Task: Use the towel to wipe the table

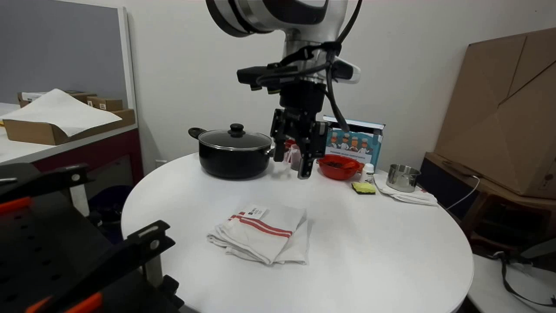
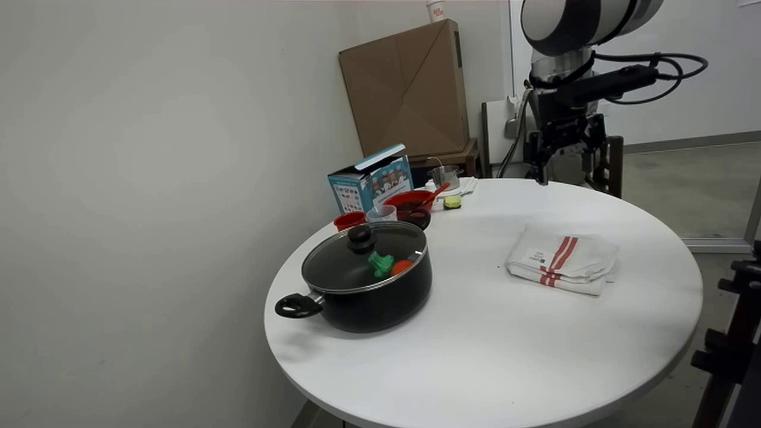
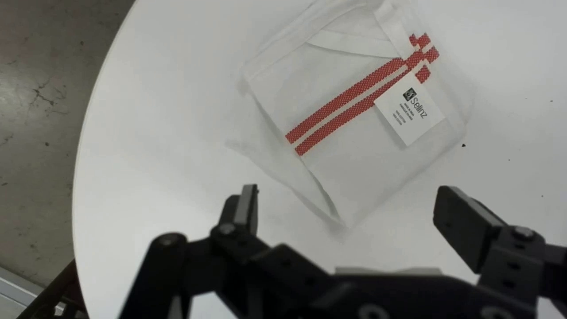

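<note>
Well, the gripper hung above the round white table, its fingers spread wide with a broad gap between them. The towel lay on the tabletop below, apart from the fingers — folded over loosely, a bit rumpled, with paired red stripes and a white label marked "Selinz" facing up. In the wrist view a dark speck sat on the white surface just beside it.

A black pot stood on the table in both exterior views, its glass lid on; in an exterior view a green piece and an orange-red piece showed through the glass. Near the pot stood a red cup and a clear cup, and just beside them a red bowl with a red utensil leaning in it. Behind the bowl was a blue-and-white box printed with cartoon cooks. Close by were a white bottle and a yellow-green sponge — and, a little further along, a metal cup upright on a white cloth. A large cardboard box stood beyond the table.
</note>
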### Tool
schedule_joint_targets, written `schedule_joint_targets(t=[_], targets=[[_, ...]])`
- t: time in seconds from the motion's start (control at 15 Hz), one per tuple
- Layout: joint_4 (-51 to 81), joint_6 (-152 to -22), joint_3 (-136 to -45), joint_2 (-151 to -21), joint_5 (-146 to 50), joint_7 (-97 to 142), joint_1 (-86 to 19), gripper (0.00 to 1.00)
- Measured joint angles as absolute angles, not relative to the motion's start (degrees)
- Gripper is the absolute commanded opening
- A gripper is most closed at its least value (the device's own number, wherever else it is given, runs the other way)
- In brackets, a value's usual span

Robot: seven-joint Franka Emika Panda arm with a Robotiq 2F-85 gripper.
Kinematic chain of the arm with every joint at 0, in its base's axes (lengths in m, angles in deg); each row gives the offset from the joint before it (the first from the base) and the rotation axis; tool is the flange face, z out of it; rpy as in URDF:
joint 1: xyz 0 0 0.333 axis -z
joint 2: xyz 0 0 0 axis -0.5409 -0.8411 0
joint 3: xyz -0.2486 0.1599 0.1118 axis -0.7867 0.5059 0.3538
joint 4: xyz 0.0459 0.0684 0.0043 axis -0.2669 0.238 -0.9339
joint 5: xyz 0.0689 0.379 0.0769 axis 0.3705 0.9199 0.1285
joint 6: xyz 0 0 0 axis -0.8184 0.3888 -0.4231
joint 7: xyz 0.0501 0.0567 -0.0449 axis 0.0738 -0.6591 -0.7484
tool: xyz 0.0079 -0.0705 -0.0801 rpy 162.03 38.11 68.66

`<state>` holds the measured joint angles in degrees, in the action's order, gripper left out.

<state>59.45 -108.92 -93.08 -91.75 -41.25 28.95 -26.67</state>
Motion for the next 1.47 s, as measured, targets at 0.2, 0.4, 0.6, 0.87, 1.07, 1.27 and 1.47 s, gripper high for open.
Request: schedule_joint_targets(t=[0.2, 0.4, 0.6, 0.87, 1.07, 1.27, 1.47], targets=[[55.77, -109.32, -92.03, -96.63, -38.91, 28.95, -26.53, 1.0], [52.11, -109.32, -90.86, -101.4, -37.15, 28.95, -26.43, 1.0], [49.08, -109.32, -90.09, -106.03, -36.41, 28.95, -26.44, 1.0], [46.32, -109.32, -89.61, -111.31, -36.34, 28.95, -26.51, 0.83], [45.31, -109.32, -89.48, -113.89, -36.34, 28.95, -26.52, 0.64], [44.68, -109.32, -89.47, -115.37, -36.34, 28.95, -26.51, 0.39], [44.2, -109.33, -89.58, -115.62, -36.34, 28.93, -26.51, 0.17]])
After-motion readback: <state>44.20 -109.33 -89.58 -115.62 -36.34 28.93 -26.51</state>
